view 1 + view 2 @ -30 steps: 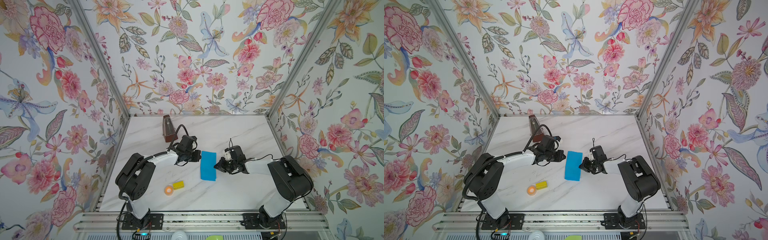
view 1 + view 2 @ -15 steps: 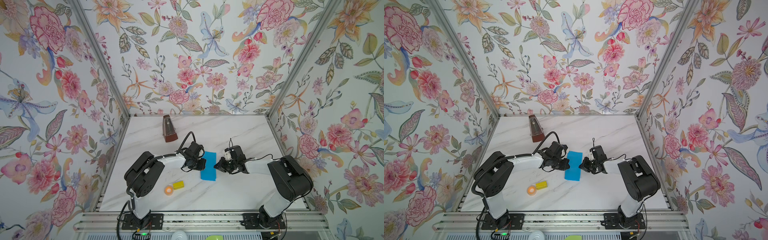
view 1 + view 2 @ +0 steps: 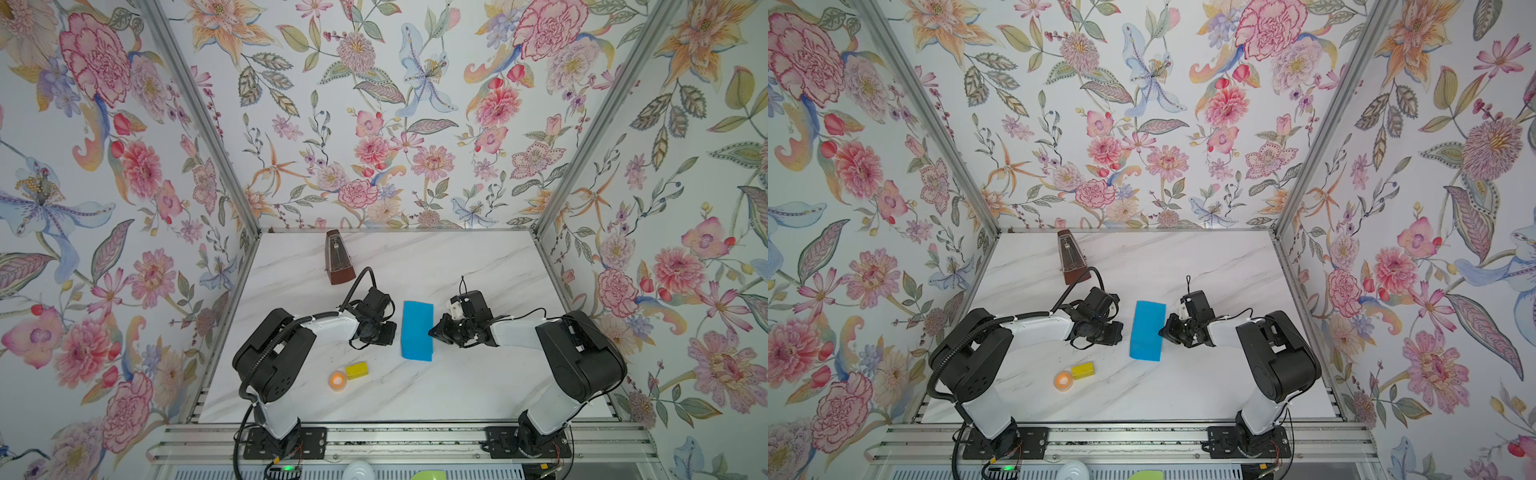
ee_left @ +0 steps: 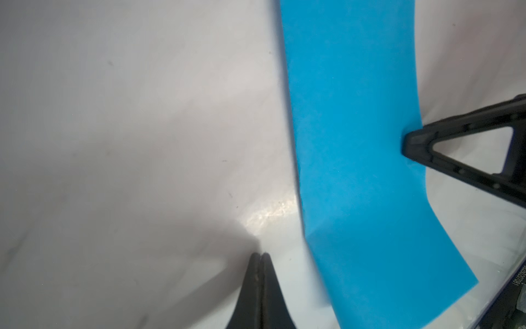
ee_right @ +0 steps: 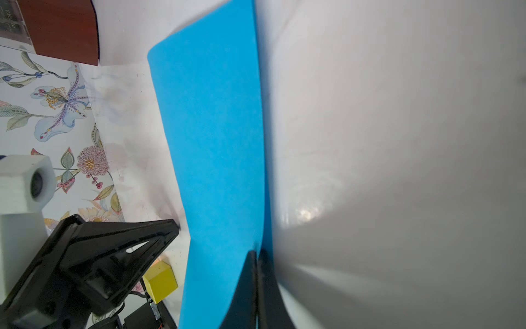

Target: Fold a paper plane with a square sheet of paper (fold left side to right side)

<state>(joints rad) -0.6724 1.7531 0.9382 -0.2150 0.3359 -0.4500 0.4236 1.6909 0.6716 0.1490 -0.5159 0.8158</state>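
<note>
Your square sheet of paper [image 3: 417,330] lies flat near the middle of the worktop [image 3: 478,386]. It shows as a narrow blue rectangle, with its long edges running from the front edge toward the back edge. In the right wrist view, a thin strip of a lower layer peeks out along the right long edge of the paper [image 5: 216,142], so it looks folded double.

Your left gripper [image 3: 392,331] is on the left side of the paper, low over the worktop. In the left wrist view, its fingers are pressed together with nothing between them [image 4: 260,256]. The tip is just beside the left long edge and not on the blue.

Your right gripper [image 3: 430,332] comes in from the right side. Its fingers are also closed flat against each other, as the right wrist view shows [image 5: 257,253]. The tip rests on the paper's right long edge, about halfway along it. It sits on top of the paper and pinches nothing. The left wrist view shows the same tip overlapping the blue edge [image 4: 407,142].

Both top views show the two tips facing each other across the paper [image 3: 1147,330].

A brown metronome [image 3: 340,259] stands near the back edge, toward the left. A small yellow block [image 3: 356,370] and an orange tape roll [image 3: 337,380] lie side by side toward the front left, well clear of the paper.
</note>
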